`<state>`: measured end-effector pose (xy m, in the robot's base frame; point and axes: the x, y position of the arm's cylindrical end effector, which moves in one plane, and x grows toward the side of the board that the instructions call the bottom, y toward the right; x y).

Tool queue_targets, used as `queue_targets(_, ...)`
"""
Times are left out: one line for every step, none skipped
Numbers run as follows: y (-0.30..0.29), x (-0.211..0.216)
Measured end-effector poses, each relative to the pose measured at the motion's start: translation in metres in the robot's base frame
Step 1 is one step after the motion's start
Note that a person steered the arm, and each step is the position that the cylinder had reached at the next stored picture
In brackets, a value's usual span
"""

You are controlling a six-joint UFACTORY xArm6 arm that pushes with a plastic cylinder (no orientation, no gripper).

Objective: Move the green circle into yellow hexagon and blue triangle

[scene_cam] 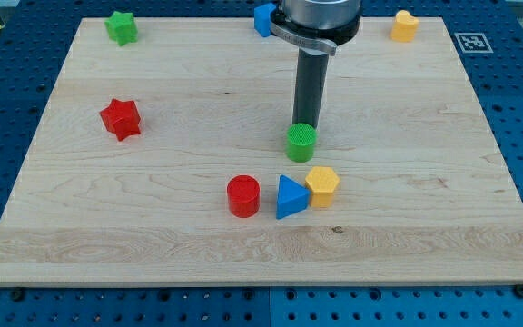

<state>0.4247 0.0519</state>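
Note:
The green circle (pixel 301 142) lies near the middle of the wooden board. My tip (pixel 304 124) stands right at its top edge, touching or nearly touching it. Below the green circle sit the yellow hexagon (pixel 321 185) and the blue triangle (pixel 290 196), side by side and touching, the triangle to the left. A small gap separates the green circle from them.
A red circle (pixel 242 196) sits just left of the blue triangle. A red star (pixel 121 118) is at the left, a green star (pixel 121 27) at the top left, a blue block (pixel 263 18) at the top behind the arm, a yellow block (pixel 405 25) at the top right.

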Motion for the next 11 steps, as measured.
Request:
queue_targets(-0.001,-0.007)
queue_targets(-0.024,-0.045)
queue_targets(-0.056,-0.046)
queue_targets(-0.059,-0.028)
queue_targets(-0.056,-0.020)
queue_targets(-0.046,0.000)
queue_targets(-0.029,0.013)
queue_targets(-0.025,0.016)
queue_targets(-0.016,0.034)
queue_targets(-0.016,0.034)
queue_targets(0.008,0.018)
